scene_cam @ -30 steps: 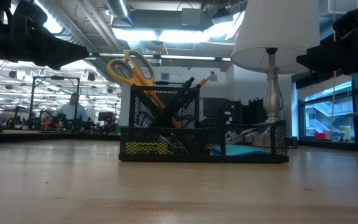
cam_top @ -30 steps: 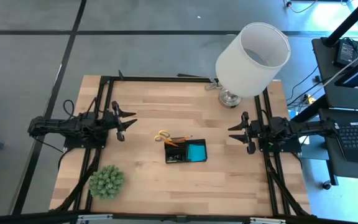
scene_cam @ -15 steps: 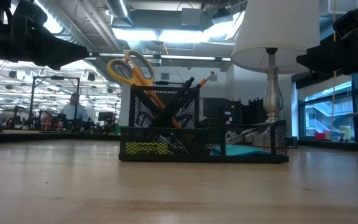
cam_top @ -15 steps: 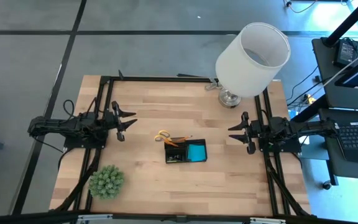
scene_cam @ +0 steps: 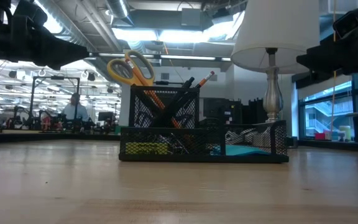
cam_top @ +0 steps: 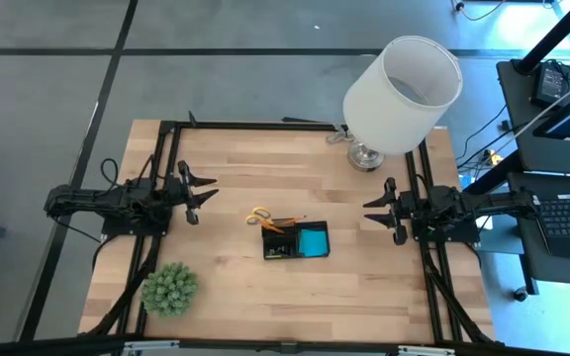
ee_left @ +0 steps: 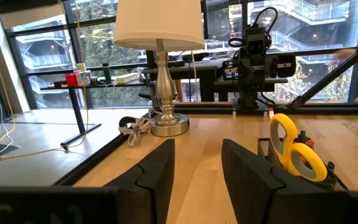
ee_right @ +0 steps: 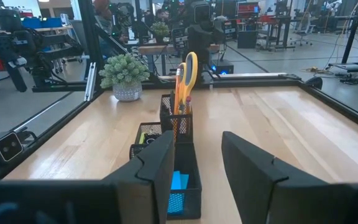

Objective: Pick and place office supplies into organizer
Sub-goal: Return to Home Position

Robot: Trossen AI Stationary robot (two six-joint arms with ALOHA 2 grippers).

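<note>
At mid-worktop point(cam_top: 236, 158): organizer point(cam_top: 283, 247) loaded, both hands clear of it.
Yellow-handled scissors point(cam_top: 259, 215), pens point(scene_cam: 184, 84) and pencils point(scene_cam: 205, 79) lean in the tall compartment; blue pad point(cam_top: 314, 240) lies in the low compartment on the right arm's side. Left hand point(cam_top: 209, 191) hovers well apart towards the left edge, right hand point(cam_top: 368, 213) well apart towards the right edge. Both have fingers spread, holding nothing.
</note>
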